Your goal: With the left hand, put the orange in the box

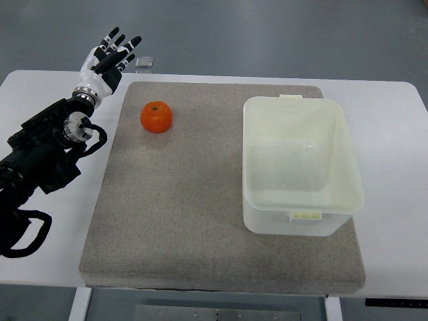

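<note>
One orange [156,117] at upper left of the frame, one translucent plastic box [302,167] at right, one grey felt mat [180,200], one white table [394,134], one robot hand [109,57] at upper left, one small clear object [144,63] beside it.

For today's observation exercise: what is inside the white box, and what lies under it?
The white box holds nothing; its bare floor shows. The orange sits outside on the grey mat. The box rests on that mat; the part of the mat beneath it is hidden.

orange [156,117]: orange | box [301,214]: pale cream | mat [180,214]: grey-brown | table [394,167]: white | robot hand [109,59]: black-white
</note>
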### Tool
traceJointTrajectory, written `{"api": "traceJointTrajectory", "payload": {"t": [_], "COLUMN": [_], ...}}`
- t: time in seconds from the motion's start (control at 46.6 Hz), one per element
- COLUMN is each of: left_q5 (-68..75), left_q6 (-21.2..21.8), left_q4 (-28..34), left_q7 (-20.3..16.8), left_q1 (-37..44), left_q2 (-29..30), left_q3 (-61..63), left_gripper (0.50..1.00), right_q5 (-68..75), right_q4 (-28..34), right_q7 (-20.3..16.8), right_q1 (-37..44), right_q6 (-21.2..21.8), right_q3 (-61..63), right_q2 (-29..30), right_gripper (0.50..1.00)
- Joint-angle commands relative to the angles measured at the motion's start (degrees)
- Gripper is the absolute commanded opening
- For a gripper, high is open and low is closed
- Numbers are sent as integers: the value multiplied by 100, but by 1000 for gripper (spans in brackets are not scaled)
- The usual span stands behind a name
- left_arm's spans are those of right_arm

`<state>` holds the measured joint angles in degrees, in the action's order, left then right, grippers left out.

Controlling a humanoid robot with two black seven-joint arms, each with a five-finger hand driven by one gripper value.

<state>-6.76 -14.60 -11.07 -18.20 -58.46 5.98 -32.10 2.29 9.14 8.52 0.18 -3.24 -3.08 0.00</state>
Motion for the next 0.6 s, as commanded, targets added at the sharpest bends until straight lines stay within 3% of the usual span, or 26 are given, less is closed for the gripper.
{"api": "traceJointTrajectory", "payload": {"t": [0.0, 0.579], "left_q5": [8, 69], "left_q6": [1, 10], "left_q4": [0, 0], "left_q7": [0, 62], "left_q1": [-8, -148], "left_q2": [-1, 105], "left_q3": [-6, 37], "left_gripper": [994, 994], "right_q5": [0, 0], "right_q4": [0, 0], "right_q7": [0, 0], "right_q1": [0, 0], "right_q6": [-1, -1], "right_q3": [0, 0], "right_q2": [0, 0], "right_gripper": [926, 926]}}
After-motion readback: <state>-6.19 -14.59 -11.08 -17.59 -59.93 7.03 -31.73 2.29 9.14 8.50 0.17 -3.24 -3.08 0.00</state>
